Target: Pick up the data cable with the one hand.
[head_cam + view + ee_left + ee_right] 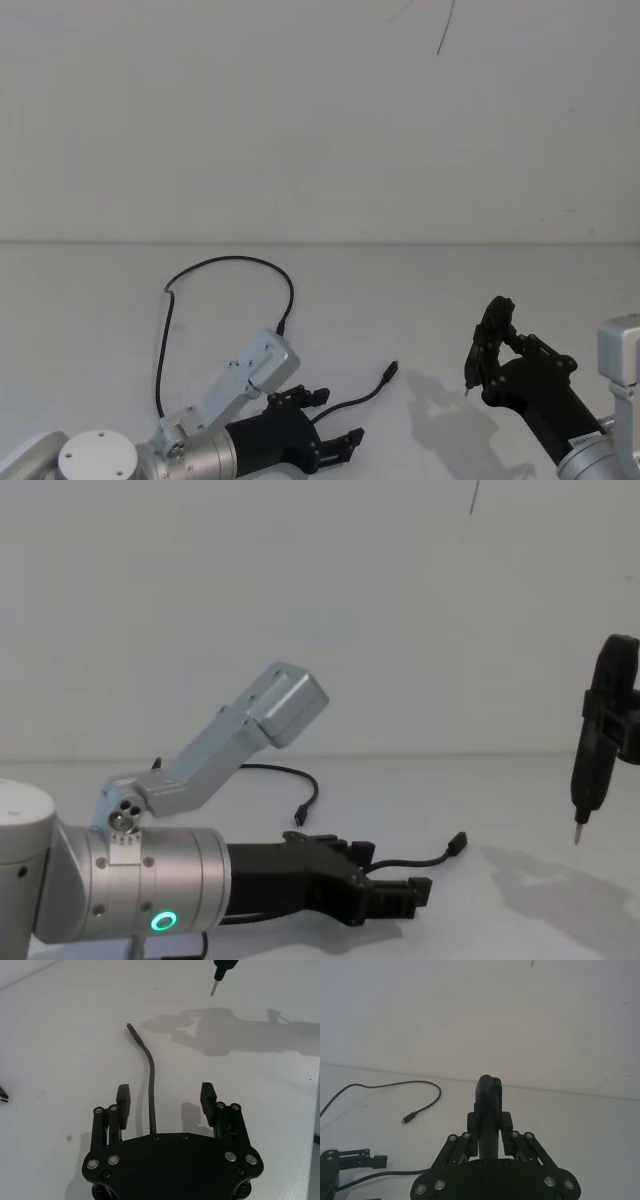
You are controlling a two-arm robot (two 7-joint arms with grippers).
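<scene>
The data cable (230, 259) is thin and black and lies on the white table in a wide loop. One plug end (393, 370) lies just ahead of my left gripper (337, 415). That gripper is open and low over the table. In the left wrist view the cable (151, 1075) runs between the left gripper's (165, 1091) fingers, touching neither. The other plug (406, 1120) rests farther back on the table. My right gripper (495, 350) hangs above the table to the right, shut on a slim black pen-like tool (590, 770) that points down.
The white table (480, 290) meets a plain pale wall at the back. The pointed tip of the tool (214, 987) hovers over the table beyond the cable's near plug and throws a shadow (440, 400) on the surface.
</scene>
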